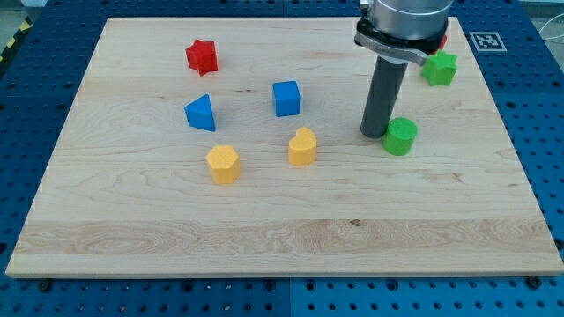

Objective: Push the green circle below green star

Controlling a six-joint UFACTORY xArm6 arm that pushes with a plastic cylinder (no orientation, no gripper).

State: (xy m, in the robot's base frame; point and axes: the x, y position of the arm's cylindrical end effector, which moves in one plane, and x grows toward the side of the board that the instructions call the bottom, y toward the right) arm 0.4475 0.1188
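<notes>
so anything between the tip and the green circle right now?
Nothing. In the camera view my tip sits right against the green circle on its left side; no block lies between them. The green star is above, toward the view's top.

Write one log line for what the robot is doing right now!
tip: touching green circle, on its left | green star: upper right of circle | state: pushing | goal: not yet met
</notes>
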